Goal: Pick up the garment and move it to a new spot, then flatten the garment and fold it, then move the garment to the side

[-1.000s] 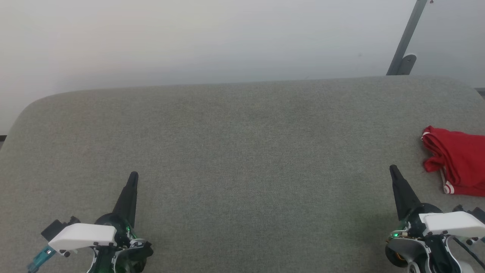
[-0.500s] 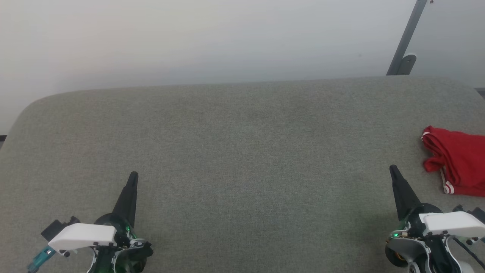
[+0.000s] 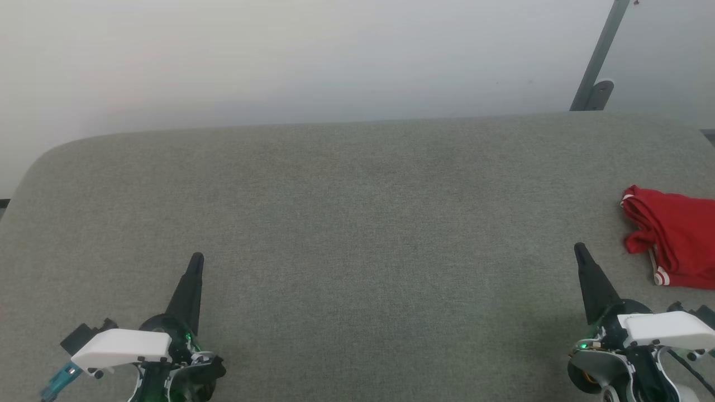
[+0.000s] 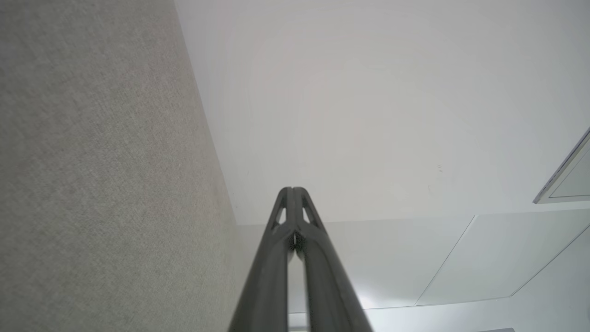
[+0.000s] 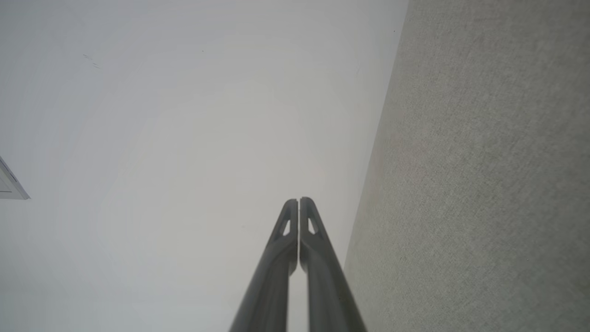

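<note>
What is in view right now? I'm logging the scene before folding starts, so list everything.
Crumpled soft red T-shirt with white striped trim: one, red, table's right edge, partly cropped.
Grey fabric-covered table: one, grey, under both grippers.
Slanted grey metal pole: one, grey, beyond table's far right corner.
Plain white wall: one, white, behind the table.
Left gripper: one, dark, shut, lower left.
Right gripper: one, dark, shut, lower right, apart from the T-shirt.
</note>
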